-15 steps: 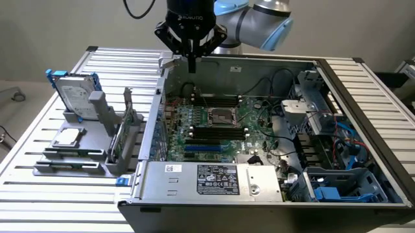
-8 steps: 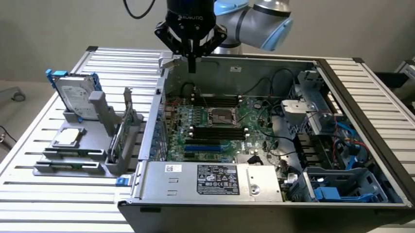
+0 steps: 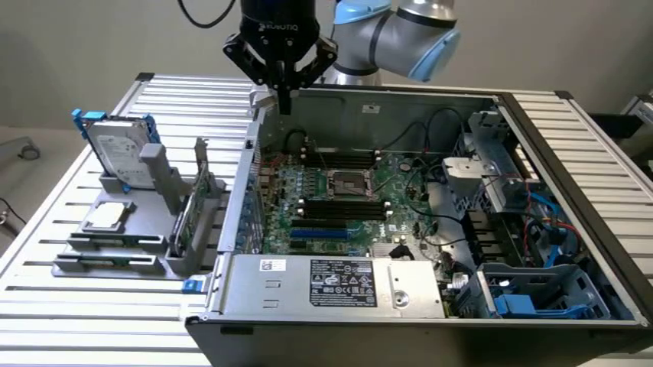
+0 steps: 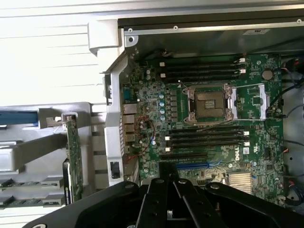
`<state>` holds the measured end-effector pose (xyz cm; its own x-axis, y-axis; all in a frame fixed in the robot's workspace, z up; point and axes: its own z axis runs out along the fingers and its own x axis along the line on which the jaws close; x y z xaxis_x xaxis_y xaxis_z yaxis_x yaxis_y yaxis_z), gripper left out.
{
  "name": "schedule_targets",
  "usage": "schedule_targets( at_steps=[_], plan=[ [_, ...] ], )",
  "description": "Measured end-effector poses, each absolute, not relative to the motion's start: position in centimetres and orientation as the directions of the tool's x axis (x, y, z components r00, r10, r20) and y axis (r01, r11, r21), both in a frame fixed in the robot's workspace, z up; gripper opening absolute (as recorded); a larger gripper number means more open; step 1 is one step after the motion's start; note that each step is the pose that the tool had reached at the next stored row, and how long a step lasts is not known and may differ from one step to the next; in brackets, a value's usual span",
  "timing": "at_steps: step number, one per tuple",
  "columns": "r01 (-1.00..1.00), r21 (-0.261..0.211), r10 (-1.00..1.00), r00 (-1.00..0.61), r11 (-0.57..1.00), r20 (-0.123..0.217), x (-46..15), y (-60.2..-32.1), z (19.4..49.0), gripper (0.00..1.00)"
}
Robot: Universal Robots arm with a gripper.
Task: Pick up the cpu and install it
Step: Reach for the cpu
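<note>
The cpu, a small silver-grey square chip, lies flat on the grey stand on the exterior view's left, outside the computer case. My gripper hangs high over the case's back left corner, well away from the cpu, its fingers shut together with nothing between them. On the green motherboard, the dark metal-framed socket lies between the memory slots with its frame open.
A silver hard drive with blue brackets stands upright behind the cpu. A card stands on edge beside the stand. The open case holds cables, a power supply and a blue drive cage.
</note>
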<state>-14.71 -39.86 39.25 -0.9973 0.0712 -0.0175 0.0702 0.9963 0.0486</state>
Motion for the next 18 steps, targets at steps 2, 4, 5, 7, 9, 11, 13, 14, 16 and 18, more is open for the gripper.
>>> schedule_targets(
  at_steps=[2,4,5,7,9,11,13,14,16,18],
  plan=[
    [0.07,0.049,0.071,-0.997,0.996,-0.018,-15.7,-39.8,39.2,0.11],
    [0.07,0.049,0.071,-0.997,0.996,-0.017,-16.5,-39.8,39.2,0.11],
    [0.07,0.049,0.071,-0.997,0.996,-0.017,-17.0,-39.8,39.2,0.11],
    [0.07,0.049,0.071,-0.997,0.996,-0.017,-17.9,-39.8,39.2,0.11],
    [0.07,0.049,0.071,-0.997,0.996,-0.018,-18.8,-39.8,39.1,0.11],
    [0.07,0.049,0.071,-0.997,0.996,-0.017,-19.7,-39.8,39.1,0.11],
    [0.07,0.049,0.071,-0.997,0.996,-0.018,-20.6,-39.8,39.0,0.11],
    [0.07,0.049,0.071,-0.997,0.996,-0.017,-21.1,-39.8,39.0,0.11],
    [0.07,0.049,0.071,-0.997,0.996,-0.017,-22.0,-39.8,38.9,0.11],
    [0.07,0.049,0.071,-0.997,0.996,-0.017,-22.9,-39.8,38.9,0.11]
  ],
)
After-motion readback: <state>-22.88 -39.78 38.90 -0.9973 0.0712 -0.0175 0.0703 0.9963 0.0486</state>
